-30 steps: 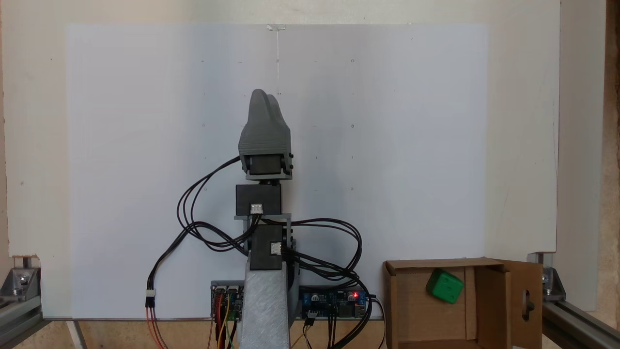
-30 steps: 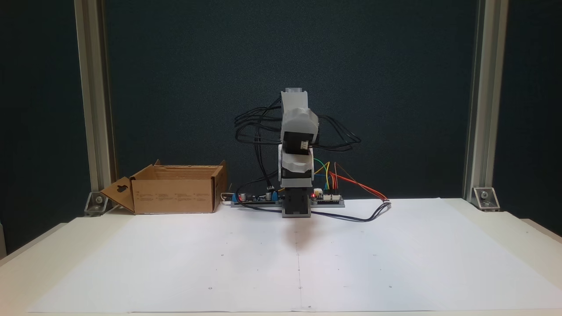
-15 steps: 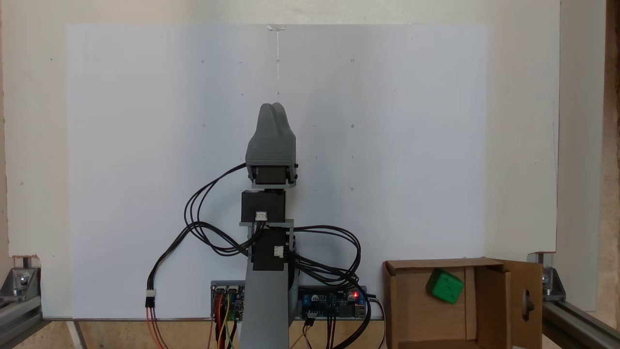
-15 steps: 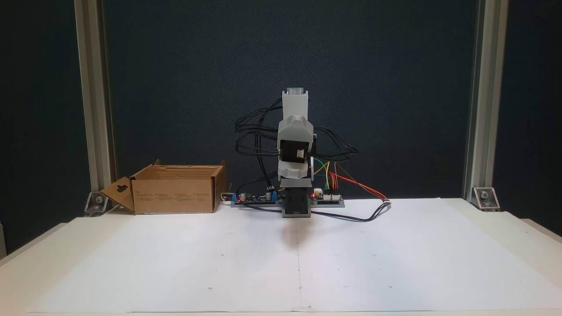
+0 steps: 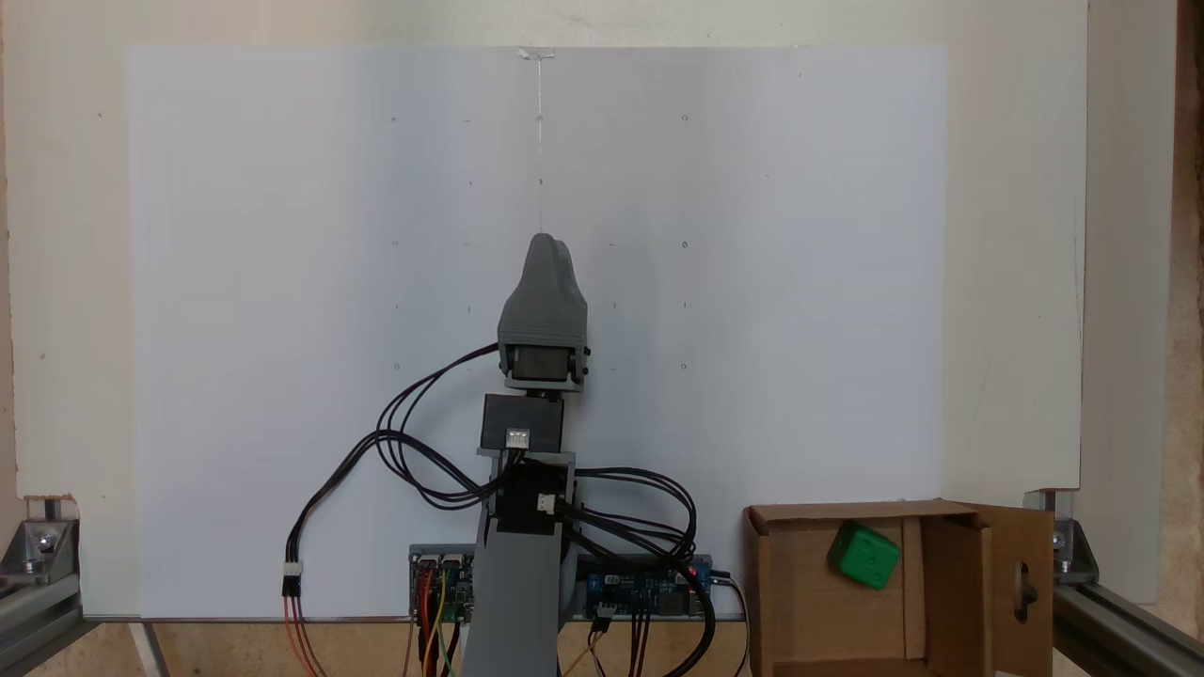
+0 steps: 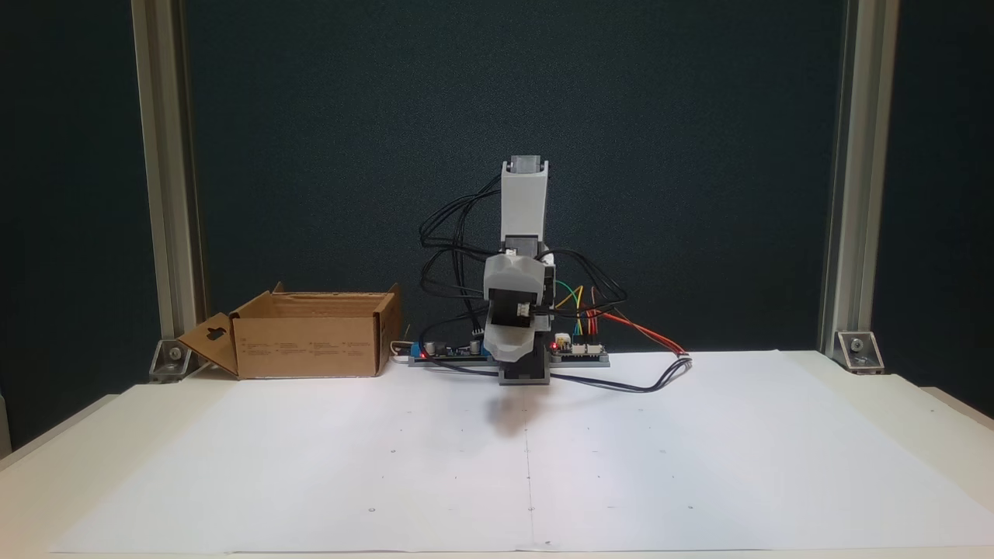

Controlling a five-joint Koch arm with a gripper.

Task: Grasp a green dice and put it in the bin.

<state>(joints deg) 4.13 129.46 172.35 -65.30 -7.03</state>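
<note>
Your small bright green plastic dice point(image 5: 864, 555) lay inside the brown cardboard bin point(image 5: 781, 602); the grey gripper point(image 5: 550, 243) was part open and held nothing.

Cardboard bin point(image 6: 311, 335) left of the folded arm point(image 6: 522, 272) on white paper point(image 6: 497, 458).

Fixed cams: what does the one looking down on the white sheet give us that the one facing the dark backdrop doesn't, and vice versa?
In a fixed view from above, the green dice lies on the floor inside the bin, and the gripper is part open, empty. In a fixed view from the front, the bin's wall hides its inside, but the arm's folded height above the sheet can be read. Both share the bin, the arm, the cables and the control boards.
</note>
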